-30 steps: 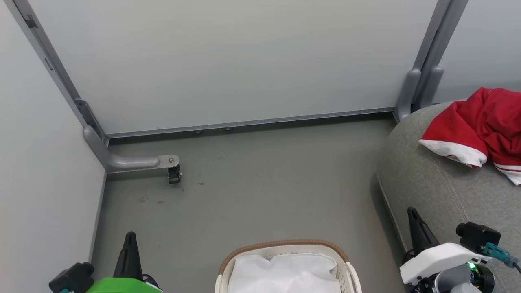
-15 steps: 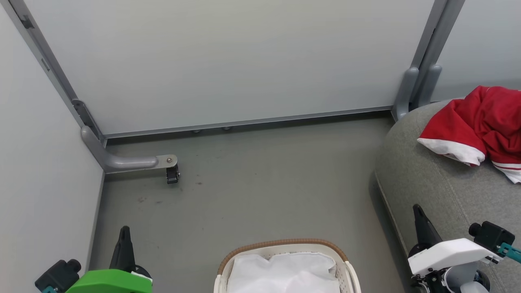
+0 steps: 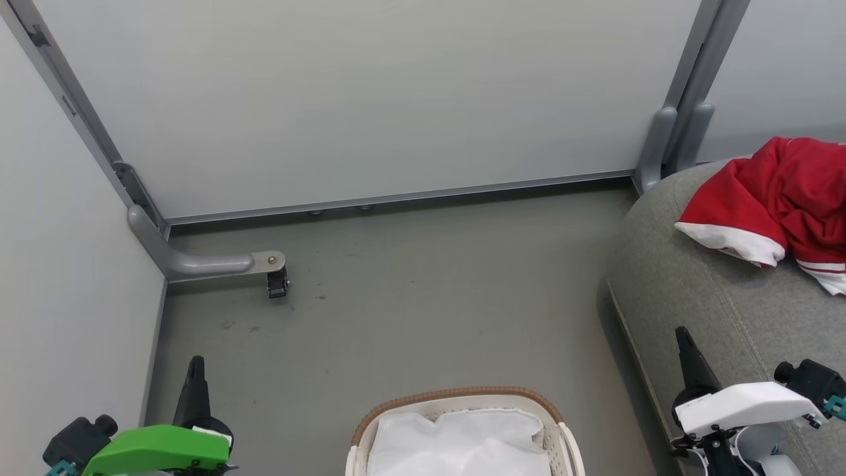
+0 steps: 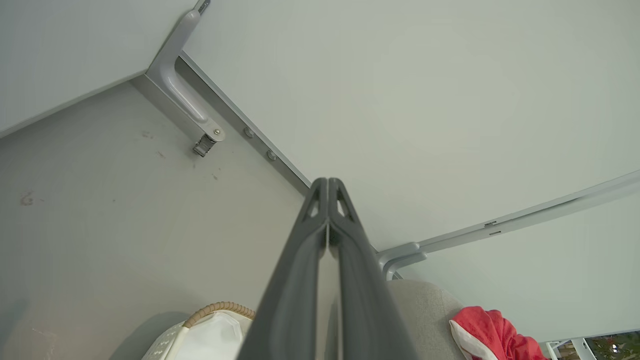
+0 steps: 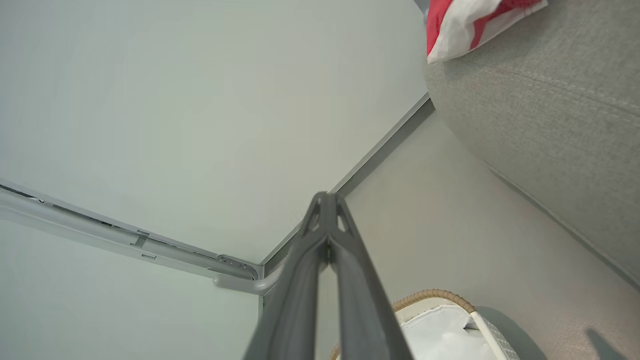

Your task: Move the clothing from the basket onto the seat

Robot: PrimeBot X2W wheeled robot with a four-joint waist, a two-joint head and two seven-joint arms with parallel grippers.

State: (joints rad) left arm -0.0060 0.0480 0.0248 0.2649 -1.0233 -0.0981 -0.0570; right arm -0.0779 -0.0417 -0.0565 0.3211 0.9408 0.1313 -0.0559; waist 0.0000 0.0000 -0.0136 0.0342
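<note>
Clothing (image 3: 773, 198) lies at the frame's right edge on the seat (image 3: 714, 311), near its rounded rim, so it could slip off, while left gripper (image 3: 195, 367) and right gripper (image 3: 683, 340), both pressed together and empty, flank the basket (image 3: 462, 395).

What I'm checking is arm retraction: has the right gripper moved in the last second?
Yes. The right gripper has drifted rightward, away from the basket and toward the seat.

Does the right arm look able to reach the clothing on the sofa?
Probably yes: the right gripper, shut and empty, hovers by the sofa edge, and nothing lies on the sofa between it and the clothing.
</note>
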